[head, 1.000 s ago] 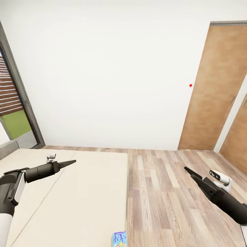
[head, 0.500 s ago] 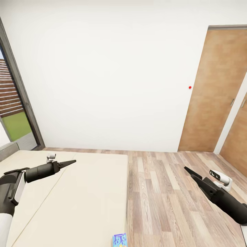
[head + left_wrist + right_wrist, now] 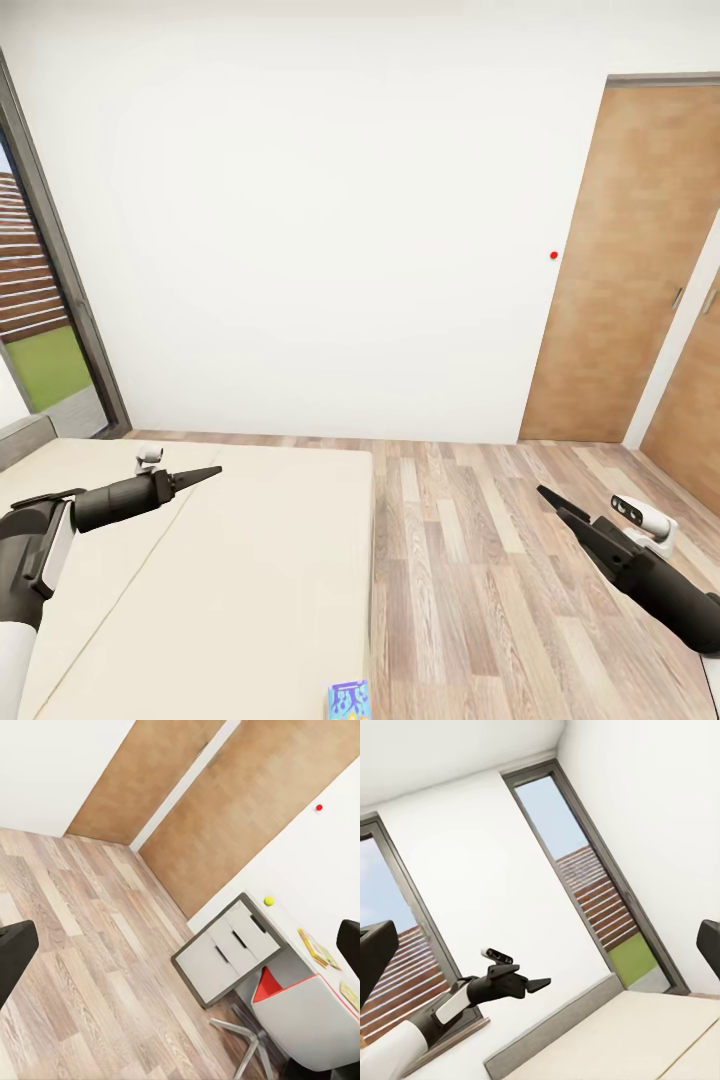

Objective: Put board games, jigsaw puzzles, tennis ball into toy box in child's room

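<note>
A blue board game [image 3: 350, 699] lies at the near right corner of the beige bed [image 3: 230, 560], cut off by the picture's lower edge. My left gripper [image 3: 205, 472] hovers over the mattress, its fingers [image 3: 15, 954] spread wide, open and empty. My right gripper [image 3: 548, 494] hangs over the wooden floor, also open and empty. In the left wrist view the table [image 3: 291, 926] stands far off by the wall, with the tennis ball [image 3: 268, 900] and two jigsaw puzzles [image 3: 316, 949] [image 3: 350, 993] on it. The toy box is out of view.
A grey and red chair [image 3: 300, 1016] and a white drawer cabinet with a dark-grey frame stand at the table. Wooden doors [image 3: 630, 270] are at the right, a tall window [image 3: 40, 330] at the left behind the bed. Wood floor [image 3: 480, 580] runs between bed and doors.
The head view has tilted up slightly, so the board game sits lower in the picture. Both arms hold the same pose.
</note>
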Tool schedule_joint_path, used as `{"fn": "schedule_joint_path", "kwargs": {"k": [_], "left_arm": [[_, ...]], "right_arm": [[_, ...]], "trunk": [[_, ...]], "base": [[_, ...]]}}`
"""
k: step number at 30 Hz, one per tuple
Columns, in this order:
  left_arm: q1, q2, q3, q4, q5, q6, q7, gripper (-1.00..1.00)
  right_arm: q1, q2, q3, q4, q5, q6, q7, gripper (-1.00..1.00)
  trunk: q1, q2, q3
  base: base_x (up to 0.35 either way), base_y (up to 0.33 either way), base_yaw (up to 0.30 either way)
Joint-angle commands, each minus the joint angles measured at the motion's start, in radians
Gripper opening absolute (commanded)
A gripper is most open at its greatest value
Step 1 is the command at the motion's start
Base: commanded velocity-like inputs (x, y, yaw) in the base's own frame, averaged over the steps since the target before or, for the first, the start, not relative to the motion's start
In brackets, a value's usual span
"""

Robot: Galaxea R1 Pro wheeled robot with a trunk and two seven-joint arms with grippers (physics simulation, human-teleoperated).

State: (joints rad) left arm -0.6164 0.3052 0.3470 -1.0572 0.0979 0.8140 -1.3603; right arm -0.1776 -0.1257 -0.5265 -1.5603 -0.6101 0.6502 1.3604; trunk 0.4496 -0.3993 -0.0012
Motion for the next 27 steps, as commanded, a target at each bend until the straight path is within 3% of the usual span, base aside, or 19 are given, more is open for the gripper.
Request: {"fn": "schedule_joint_path", "kwargs": {"k": [1, 20, 27], "left_arm": [[0.000, 0.000, 0.000, 0.000, 0.002, 0.010, -0.002, 1.00], [0.001, 0.000, 0.000, 0.000, 0.002, 0.010, -0.003, 1.00], [0.001, 0.000, 0.000, 0.000, 0.002, 0.010, -0.003, 1.00]], "right_arm": [[0.000, 0.000, -0.001, 0.000, -0.003, 0.009, 0.002, 1.00], [0.000, 0.000, -0.001, 0.000, -0.002, 0.009, -0.003, 1.00], [0.000, 0.000, 0.000, -0.001, 0.002, 0.009, -0.007, 1.00]], "trunk": [[0.000, -0.001, 0.000], [0.000, -0.001, 0.000], [0.000, -0.001, 0.002]], "base": [[0.000, 0.000, 0.000], [0.000, -0.002, 0.000], [0.000, -0.196, 0.111]]}}
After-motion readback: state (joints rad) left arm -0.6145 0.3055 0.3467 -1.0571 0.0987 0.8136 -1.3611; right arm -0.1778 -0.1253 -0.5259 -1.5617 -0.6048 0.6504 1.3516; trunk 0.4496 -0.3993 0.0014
